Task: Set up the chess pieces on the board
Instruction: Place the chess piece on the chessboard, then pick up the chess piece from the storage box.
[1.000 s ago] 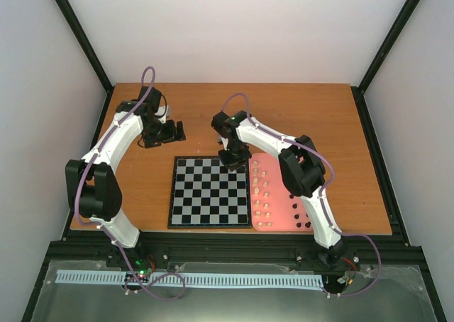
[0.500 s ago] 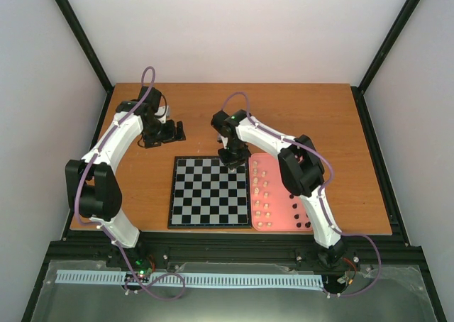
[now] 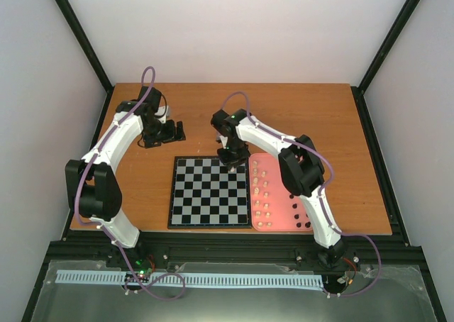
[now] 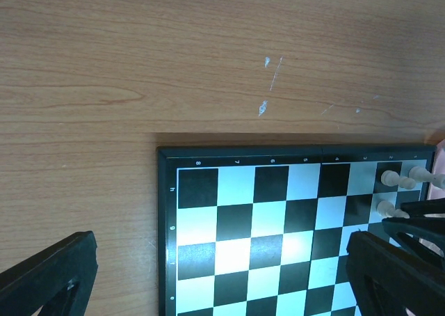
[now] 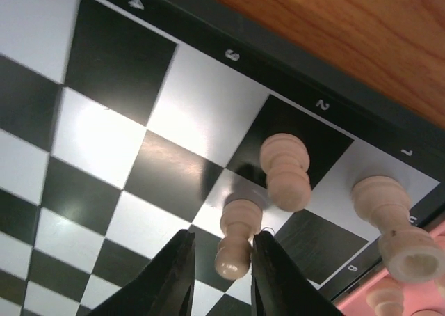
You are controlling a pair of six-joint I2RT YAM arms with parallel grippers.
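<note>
The board (image 3: 209, 192) lies flat at the table's middle. Three cream-white chess pieces stand at its far right corner: one (image 5: 236, 236) between my right gripper's fingers, two beside it (image 5: 285, 170) (image 5: 389, 218). My right gripper (image 3: 233, 157) (image 5: 221, 281) hangs low over that corner, its jaws slightly apart around the standing piece; the right finger (image 5: 278, 288) touches it and a gap shows on the left. My left gripper (image 3: 167, 132) (image 4: 222, 288) is wide open and empty, above the table behind the board's far left corner. The same three pieces (image 4: 389, 179) show in the left wrist view.
A pink tray (image 3: 284, 167) lies against the board's right side. It holds several cream pieces (image 3: 264, 194) in columns and a few black pieces (image 3: 301, 215) near its front right. Bare wooden table surrounds the board, with white walls beyond.
My right gripper has shifted very slightly towards the far left over the board's corner. The left arm has not moved.
</note>
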